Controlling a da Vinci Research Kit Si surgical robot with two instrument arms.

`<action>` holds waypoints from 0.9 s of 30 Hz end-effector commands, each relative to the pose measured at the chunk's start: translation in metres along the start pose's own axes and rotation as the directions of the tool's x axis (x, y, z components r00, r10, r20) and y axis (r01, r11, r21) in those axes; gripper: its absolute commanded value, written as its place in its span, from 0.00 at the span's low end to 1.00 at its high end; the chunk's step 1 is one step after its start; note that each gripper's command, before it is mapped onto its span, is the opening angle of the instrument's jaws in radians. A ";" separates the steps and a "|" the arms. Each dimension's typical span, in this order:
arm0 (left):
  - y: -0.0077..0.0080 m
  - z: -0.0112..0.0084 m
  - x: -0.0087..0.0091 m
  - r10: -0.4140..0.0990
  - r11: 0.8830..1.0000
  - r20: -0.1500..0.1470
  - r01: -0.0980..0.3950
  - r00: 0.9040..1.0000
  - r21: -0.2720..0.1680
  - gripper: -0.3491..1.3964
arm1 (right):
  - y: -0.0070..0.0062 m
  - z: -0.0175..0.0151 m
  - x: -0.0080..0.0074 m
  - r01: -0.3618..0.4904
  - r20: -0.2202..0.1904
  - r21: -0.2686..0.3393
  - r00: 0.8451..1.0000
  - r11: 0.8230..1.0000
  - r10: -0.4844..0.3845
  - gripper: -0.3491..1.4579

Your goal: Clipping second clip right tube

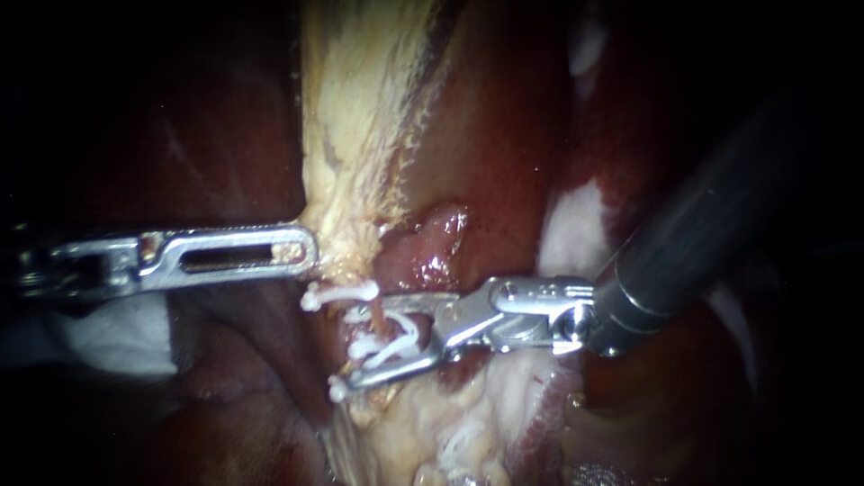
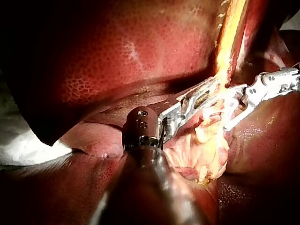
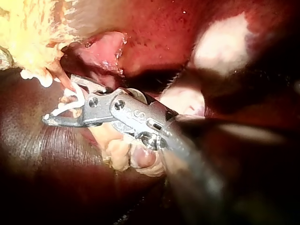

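Dark red liver (image 1: 490, 135) lies behind the tube (image 1: 382, 313). Your right instrument (image 1: 349, 351) has its jaws spread wide on either side of that tube, both touching the white clip (image 1: 396, 346) they carry. Just above them on the tube sits the upper clip (image 1: 340, 293). Beside the tube, your left instrument (image 1: 309, 253) has its jaws closed on the pale tissue band (image 1: 360, 135).

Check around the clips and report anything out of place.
Nothing stands out. One white clip sits across the tube just below the left instrument. The right instrument holds a second white clip between its jaws, right beneath the first. No tear or spill shows.
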 end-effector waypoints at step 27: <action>0.0001 0.0003 0.0001 0.000 1.000 0.001 0.000 1.000 -0.001 0.00 | 0.0003 -0.0014 0.0017 -0.067 0.092 -0.098 0.993 0.993 0.076 0.00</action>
